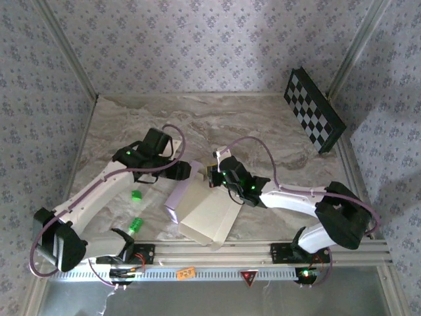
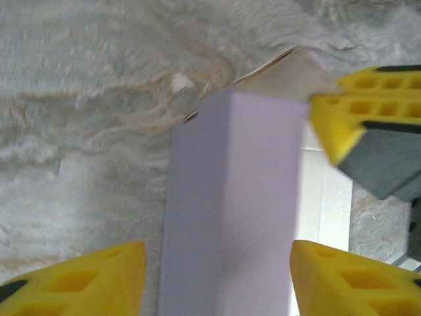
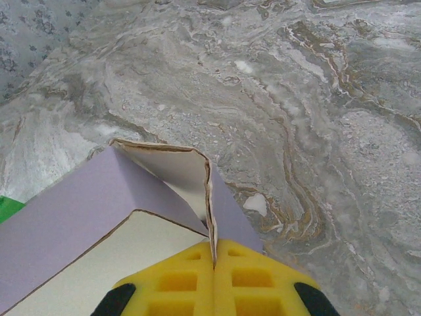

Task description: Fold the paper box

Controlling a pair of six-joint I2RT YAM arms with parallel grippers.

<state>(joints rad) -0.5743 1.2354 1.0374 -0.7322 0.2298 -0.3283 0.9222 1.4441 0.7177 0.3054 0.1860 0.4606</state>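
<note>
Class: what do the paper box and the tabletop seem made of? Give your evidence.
The paper box: likely thin matte card, lavender one side, cream the other; brown raw edges show. The tabletop: marble-patterned, grey veined swirls; possibly a printed covering.

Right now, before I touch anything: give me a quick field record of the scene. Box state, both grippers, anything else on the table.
paper box: partly folded; lavender side wall raised, cream inside facing up
location: front centre of the marbled table
left gripper: open, fingers on either side of the raised lavender wall
right gripper: shut on a corner flap of the paper box
other items: small green objects left of the box; checkerboard panel propped at far right
fold status: not finished
</note>
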